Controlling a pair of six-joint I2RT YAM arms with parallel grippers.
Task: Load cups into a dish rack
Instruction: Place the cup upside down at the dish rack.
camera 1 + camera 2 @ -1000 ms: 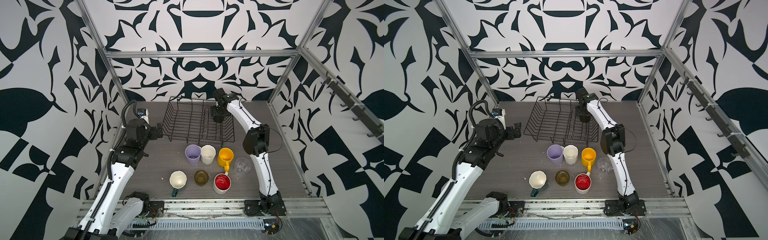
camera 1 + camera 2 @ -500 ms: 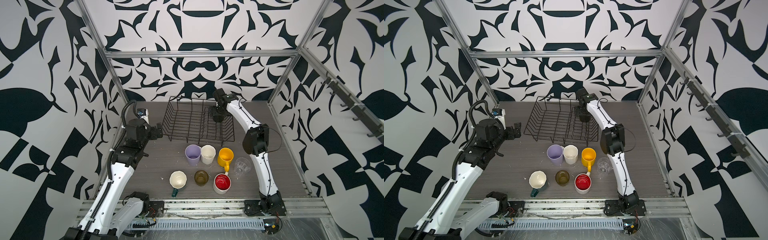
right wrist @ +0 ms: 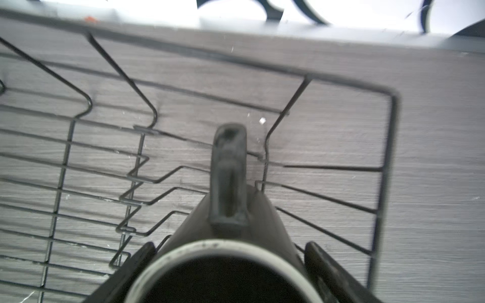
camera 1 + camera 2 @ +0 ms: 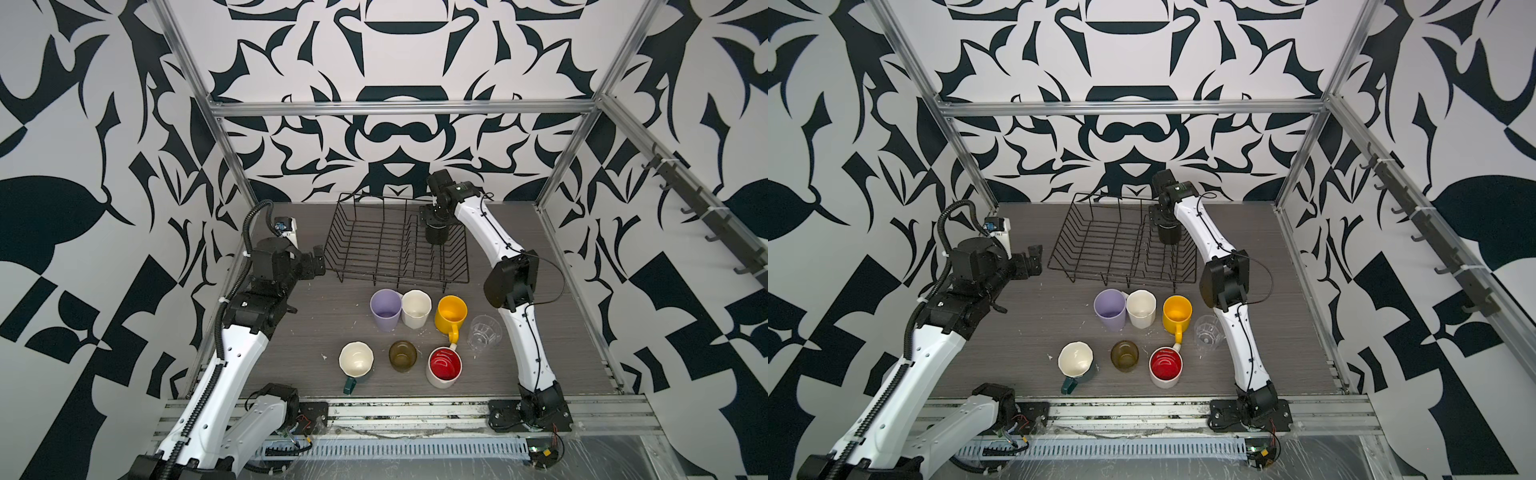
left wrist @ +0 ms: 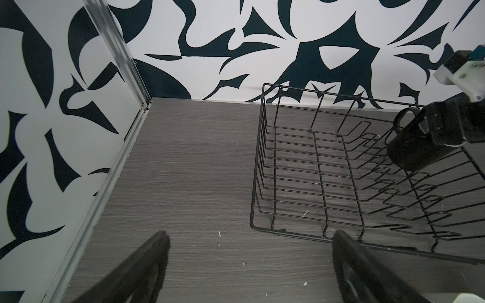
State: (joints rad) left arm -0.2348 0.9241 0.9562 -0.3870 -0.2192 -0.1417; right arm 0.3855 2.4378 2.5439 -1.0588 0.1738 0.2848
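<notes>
Sitting far on the table (image 4: 324,316), the dish rack (image 4: 337,237) has seven cups (image 4: 415,309) standing nearer. The black mug (image 4: 436,237) is inside its far right corner, with the right gripper (image 4: 433,219) straddling it, grip unclear. The left gripper (image 5: 250,236) gapes wide, empty.

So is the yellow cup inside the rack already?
No, the yellow mug stands on the table in front of the dish rack.
</notes>
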